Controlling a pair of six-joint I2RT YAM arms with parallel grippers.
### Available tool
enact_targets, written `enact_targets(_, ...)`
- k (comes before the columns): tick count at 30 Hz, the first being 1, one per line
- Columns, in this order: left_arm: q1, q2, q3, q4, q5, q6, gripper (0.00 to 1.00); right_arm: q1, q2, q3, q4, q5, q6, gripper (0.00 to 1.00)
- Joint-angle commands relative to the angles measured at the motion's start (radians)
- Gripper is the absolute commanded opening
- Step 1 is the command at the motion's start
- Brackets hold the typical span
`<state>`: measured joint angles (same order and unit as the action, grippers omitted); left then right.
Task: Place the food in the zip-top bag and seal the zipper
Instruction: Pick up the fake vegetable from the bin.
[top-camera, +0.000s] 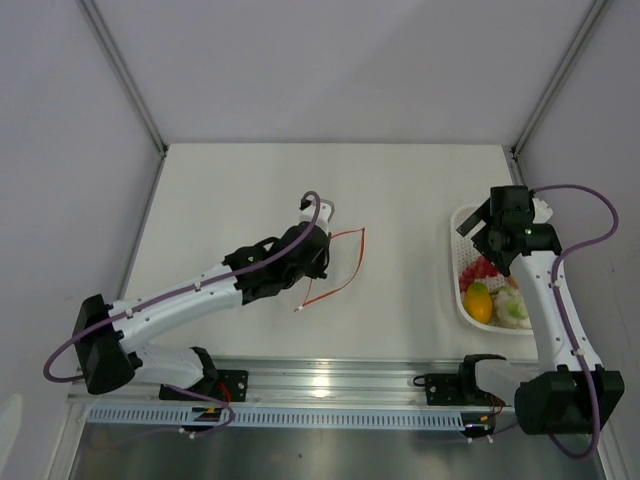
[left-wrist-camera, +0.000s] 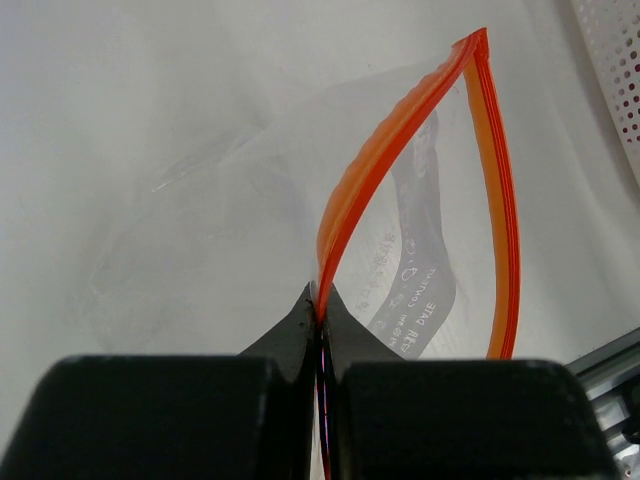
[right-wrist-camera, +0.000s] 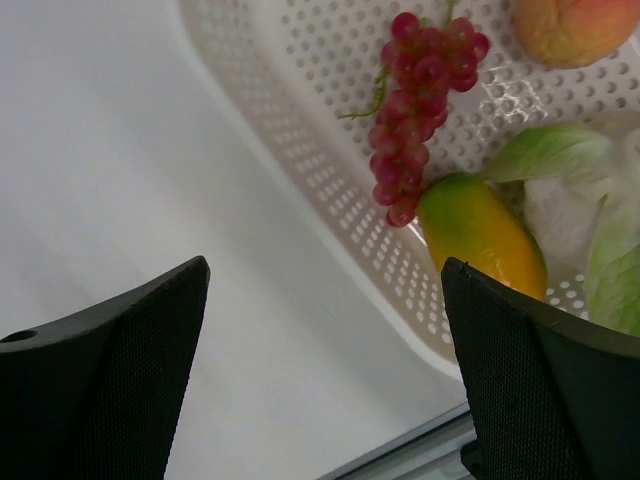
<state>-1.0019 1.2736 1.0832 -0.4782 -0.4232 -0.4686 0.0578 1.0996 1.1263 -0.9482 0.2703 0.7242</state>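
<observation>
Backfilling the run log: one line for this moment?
left jaws: shut on zipper, zip-top bag mouth held open | right jaws: open, empty, over basket rim | food: in basket | zipper: unsealed

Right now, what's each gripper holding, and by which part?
Left gripper pinches the zip-top bag by its zipper at the mouth. Right gripper open, holding nothing.

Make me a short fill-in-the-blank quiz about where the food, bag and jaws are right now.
The food lies in the white ____.
The ____ arm's jaws pinch the zipper.
The right arm's jaws stand ____, holding nothing.
The zip-top bag holds ____ food.
Missing: basket; left; open; no.
</observation>
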Motion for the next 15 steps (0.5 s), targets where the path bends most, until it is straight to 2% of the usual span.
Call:
enact_targets(1,0.022,0.021,0.043,0.039,0.082,0.015,0.01,-0.048,0.058,0.029,0.057,0.076,0.006,0.99)
enact_targets(3,0.028,0.021,0.035,0.038,0.103,0.007,0.00,-0.049,0.109,0.030,0.049,0.118,0.020,0.99)
enact_targets(5,0.034,0.018,0.015,0.047,0.116,-0.002,0.01,-0.102,0.132,0.021,0.017,0.171,0.052,0.99)
enact_targets(9,0.049,-0.002,-0.019,0.065,0.147,-0.019,0.01,-0.127,0.105,-0.006,-0.055,0.285,0.104,0.99)
enact_targets(15,0.060,-0.025,-0.048,0.090,0.236,-0.018,0.01,-0.142,0.071,0.015,-0.207,0.284,0.181,0.99)
